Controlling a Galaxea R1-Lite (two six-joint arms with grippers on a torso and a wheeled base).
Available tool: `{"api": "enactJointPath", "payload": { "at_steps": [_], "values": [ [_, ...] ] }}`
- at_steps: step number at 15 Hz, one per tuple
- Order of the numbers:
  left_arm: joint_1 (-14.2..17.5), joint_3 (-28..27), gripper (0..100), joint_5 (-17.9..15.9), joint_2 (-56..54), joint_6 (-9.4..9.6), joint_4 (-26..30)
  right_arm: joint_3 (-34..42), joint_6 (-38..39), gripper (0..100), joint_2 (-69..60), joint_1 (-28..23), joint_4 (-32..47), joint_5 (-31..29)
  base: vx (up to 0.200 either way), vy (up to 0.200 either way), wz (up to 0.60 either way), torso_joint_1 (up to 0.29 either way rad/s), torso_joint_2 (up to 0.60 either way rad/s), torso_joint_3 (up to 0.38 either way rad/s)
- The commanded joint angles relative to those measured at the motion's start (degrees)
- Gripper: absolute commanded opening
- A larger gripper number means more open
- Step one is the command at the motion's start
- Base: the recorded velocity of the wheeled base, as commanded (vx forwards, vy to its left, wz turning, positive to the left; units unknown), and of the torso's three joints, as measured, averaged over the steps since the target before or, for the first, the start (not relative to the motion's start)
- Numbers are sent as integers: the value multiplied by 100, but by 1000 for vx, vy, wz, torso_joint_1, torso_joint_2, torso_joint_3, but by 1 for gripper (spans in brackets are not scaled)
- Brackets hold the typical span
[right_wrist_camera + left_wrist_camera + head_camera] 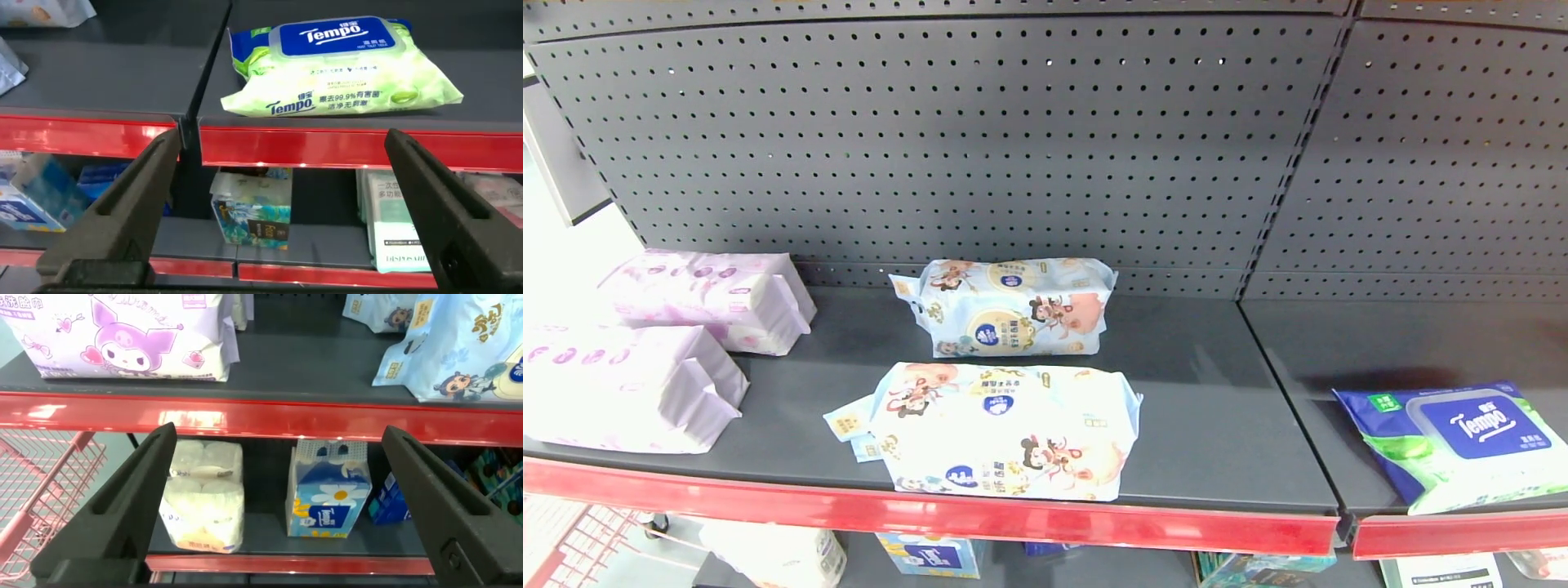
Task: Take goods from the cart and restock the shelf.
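The left pincer (278, 449) is held released, empty, with the cart (41, 486) beside it. The right pincer (282, 155) is likewise released, with a wipes pack (343, 69) laid on the shelf (98, 73) ahead of it.

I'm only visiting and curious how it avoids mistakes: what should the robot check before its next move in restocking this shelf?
1. Left hand open and empty: ok.
2. Right hand open and empty: ok.
3. Bare room on the upper shelf for more goods: ok.
4. Pink cart in sight beside the lower shelf: ok.
5. Goods left in the cart: cannot tell.
6. Front cartoon pack lying flat behind the red edge: ok.
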Motion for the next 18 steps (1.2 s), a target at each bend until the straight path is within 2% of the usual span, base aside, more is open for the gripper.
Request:
{"api": "enactJointPath", "payload": {
  "at_steps": [1, 18],
  "values": [
    [2, 2, 100, 0, -5, -3, -1, -2, -4, 100, -7, 2, 0, 2, 0, 0, 0, 0, 0, 0],
    [2, 2, 100, 0, -5, -3, -1, -2, 5, 100, -7, 2, 8, -7, 0, 0, 0, 0, 0, 0]
  ]
}}
